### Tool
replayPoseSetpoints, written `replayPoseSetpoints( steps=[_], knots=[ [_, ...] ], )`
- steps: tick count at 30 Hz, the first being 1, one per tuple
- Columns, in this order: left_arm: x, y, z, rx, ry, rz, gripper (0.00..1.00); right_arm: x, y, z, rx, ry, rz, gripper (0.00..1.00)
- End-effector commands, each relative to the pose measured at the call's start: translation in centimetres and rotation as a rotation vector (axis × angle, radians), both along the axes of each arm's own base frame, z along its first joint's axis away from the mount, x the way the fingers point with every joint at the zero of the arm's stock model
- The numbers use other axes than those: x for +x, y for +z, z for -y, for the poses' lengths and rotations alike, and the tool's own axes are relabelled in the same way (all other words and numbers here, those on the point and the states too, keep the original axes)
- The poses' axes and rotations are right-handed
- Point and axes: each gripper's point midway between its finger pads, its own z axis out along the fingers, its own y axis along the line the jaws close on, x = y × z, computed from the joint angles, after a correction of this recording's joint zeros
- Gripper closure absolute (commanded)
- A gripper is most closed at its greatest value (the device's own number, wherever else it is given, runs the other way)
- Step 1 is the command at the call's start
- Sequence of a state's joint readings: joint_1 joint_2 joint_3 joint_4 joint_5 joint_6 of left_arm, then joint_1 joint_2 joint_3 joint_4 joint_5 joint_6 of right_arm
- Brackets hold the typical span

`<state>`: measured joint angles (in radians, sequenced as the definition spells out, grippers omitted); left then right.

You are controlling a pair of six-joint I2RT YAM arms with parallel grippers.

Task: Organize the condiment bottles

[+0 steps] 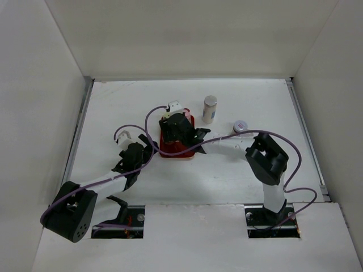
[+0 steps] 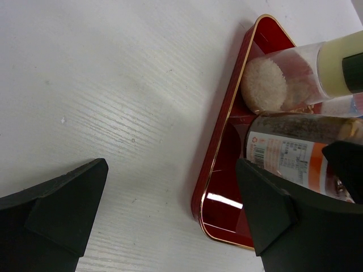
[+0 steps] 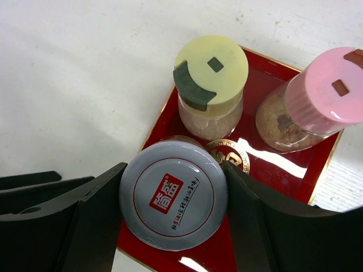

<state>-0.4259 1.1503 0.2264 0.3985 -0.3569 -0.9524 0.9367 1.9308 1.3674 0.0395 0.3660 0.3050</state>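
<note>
Right wrist view: the right gripper (image 3: 173, 177) clamps a silver-capped bottle (image 3: 173, 204) inside the red tray (image 3: 283, 182) — yellow-green-capped bottle (image 3: 211, 68) and pink-capped bottle (image 3: 326, 85) stand just beyond its fingertips. Well away from it, a tall jar (image 1: 210, 109) and a short jar (image 1: 240, 126) wait outside — roughly half done, I'd judge.

The right gripper (image 3: 173, 187) is clasping the silver-capped bottle (image 3: 170, 218), its dark fingers (image 3: 99, 215) pressing against opposite sides of the cap. Beyond it, a yellow-green-capped bottle (image 3: 211, 73) and a pink-capped bottle (image 3: 326, 93) are standing upright in the red tray (image 3: 295, 170), which is lying on the white table (image 3: 85, 73).
</note>
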Motion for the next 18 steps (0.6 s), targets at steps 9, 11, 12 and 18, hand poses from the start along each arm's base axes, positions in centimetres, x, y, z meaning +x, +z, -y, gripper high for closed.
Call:
replayPoseSetpoints(
  steps=[9,11,12,18],
  knots=[
    [0.0,0.1,0.0,-0.018,0.008,0.007,0.0,3.1,4.7,-2.4,0.12,-0.033,0.127,0.45],
    [0.0,0.1,-0.1,-0.018,0.009,0.007,0.0,3.5,4.4,-2.5,0.106,-0.037,0.128,0.44],
    [0.0,0.2,-0.1,-0.019,0.009,0.009,0.0,3.7,4.0,-2.5,0.095,-0.04,0.129,0.42],
    [0.0,0.1,-0.1,-0.019,0.01,0.008,0.0,3.9,3.8,-2.2,0.078,-0.061,0.139,0.21]
  ],
)
